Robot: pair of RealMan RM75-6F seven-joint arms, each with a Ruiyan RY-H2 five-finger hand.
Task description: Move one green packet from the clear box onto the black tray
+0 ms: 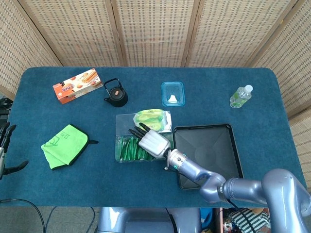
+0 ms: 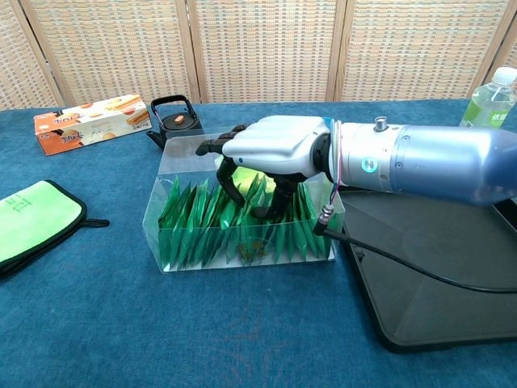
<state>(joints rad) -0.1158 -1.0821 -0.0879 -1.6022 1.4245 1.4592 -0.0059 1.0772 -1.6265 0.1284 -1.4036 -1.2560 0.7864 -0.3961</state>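
Note:
The clear box (image 1: 118, 127) (image 2: 153, 218) sits mid-table with a row of upright green packets (image 1: 127, 148) (image 2: 194, 222) in its near half. My right hand (image 1: 153, 141) (image 2: 275, 145) hovers over the box, its dark fingers (image 2: 230, 187) curled down among the packets. Whether thumb and fingers pinch a packet is hidden by the foil. The black tray (image 1: 209, 150) (image 2: 436, 275) lies bare, just right of the box. At the far left edge of the head view my left hand (image 1: 6, 145) rests off the table, fingers apart and holding nothing.
A black kettle (image 1: 116, 94), a snack carton (image 1: 77, 85) and a green cloth (image 1: 65, 145) lie to the left. At the back stand a blue-lidded container (image 1: 173, 93) and a green bottle (image 1: 240, 96). A yellow-green bag (image 1: 153, 119) lies in the box's far half.

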